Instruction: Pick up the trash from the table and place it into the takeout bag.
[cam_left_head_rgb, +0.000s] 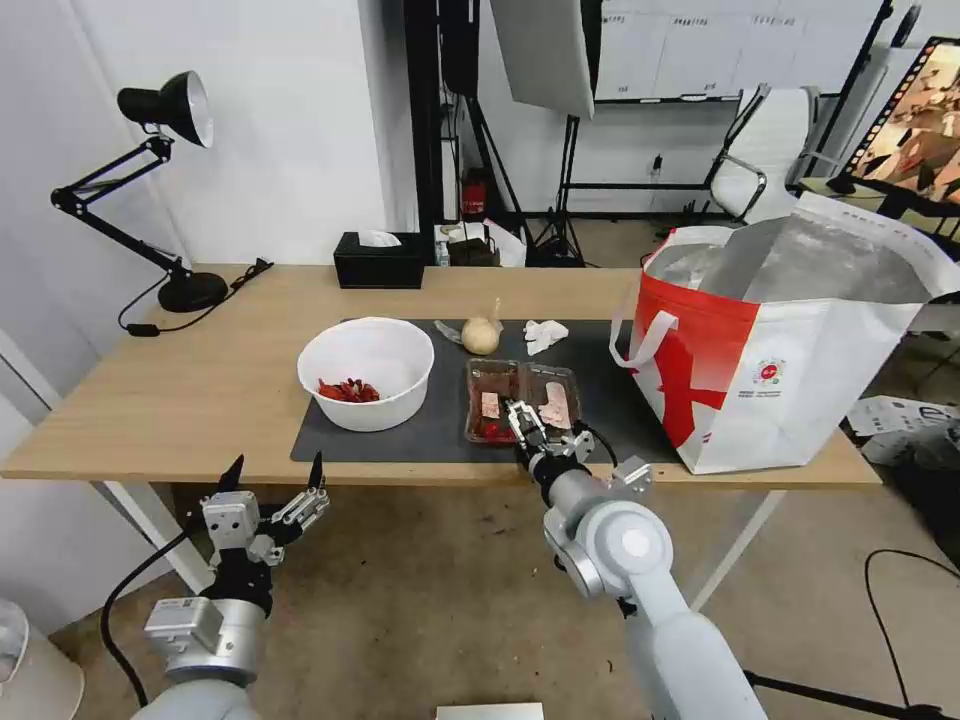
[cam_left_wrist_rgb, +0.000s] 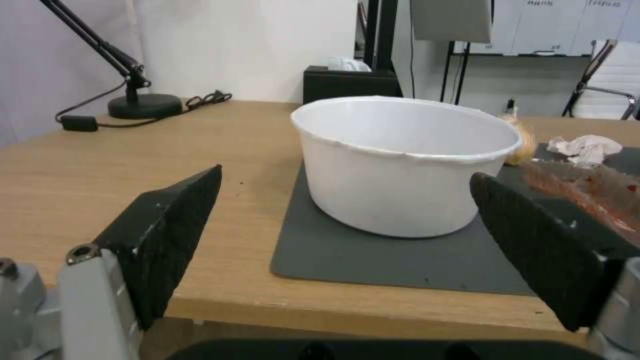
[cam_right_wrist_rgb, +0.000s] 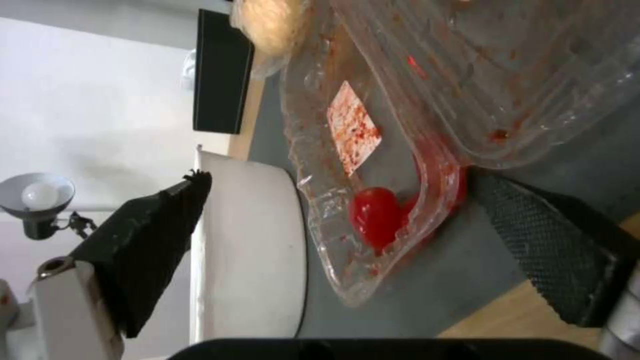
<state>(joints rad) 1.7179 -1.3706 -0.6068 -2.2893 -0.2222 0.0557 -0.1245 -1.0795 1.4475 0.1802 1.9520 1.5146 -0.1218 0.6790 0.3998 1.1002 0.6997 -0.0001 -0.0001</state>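
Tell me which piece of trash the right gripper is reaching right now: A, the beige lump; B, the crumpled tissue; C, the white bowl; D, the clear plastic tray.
D: the open right gripper sits at the near edge of the clear plastic tray, its fingers straddling that edge in the right wrist view.

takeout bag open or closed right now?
Open. The bag stands upright at the table's right end, its mouth gaping so the silver foil lining shows, handles hanging outside.
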